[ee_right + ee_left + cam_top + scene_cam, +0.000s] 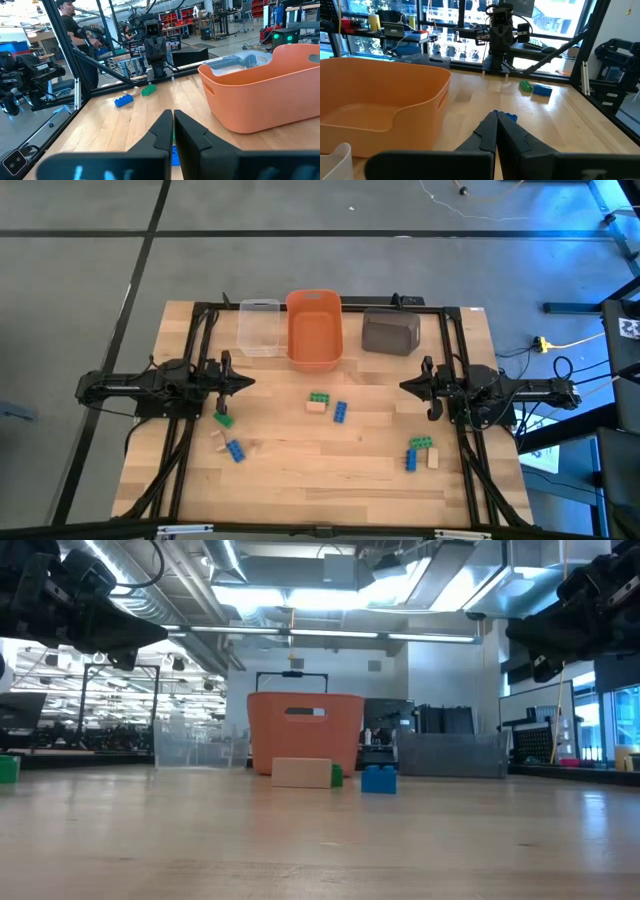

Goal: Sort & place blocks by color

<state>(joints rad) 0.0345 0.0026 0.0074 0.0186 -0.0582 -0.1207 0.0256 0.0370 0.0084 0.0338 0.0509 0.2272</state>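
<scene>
Small studded blocks lie flat on the wooden table in three loose groups. A green [319,396], a beige [316,406] and a blue block [341,412] are in the middle. A green [223,419], a beige [217,438] and a blue block [235,450] lie at the left. A green [421,442], a blue [411,459] and a beige block [433,458] lie at the right. My left gripper [245,382] [496,117] hangs shut and level over the table's left side. My right gripper [405,385] [173,116] hangs shut over the right side. They point at each other, and neither holds anything.
A clear bin [259,326], an orange bin [314,328] and a grey bin [390,332] stand in a row along the far edge. A black frame [205,360] runs along the table's sides. A person [75,30] stands beyond the table's left side.
</scene>
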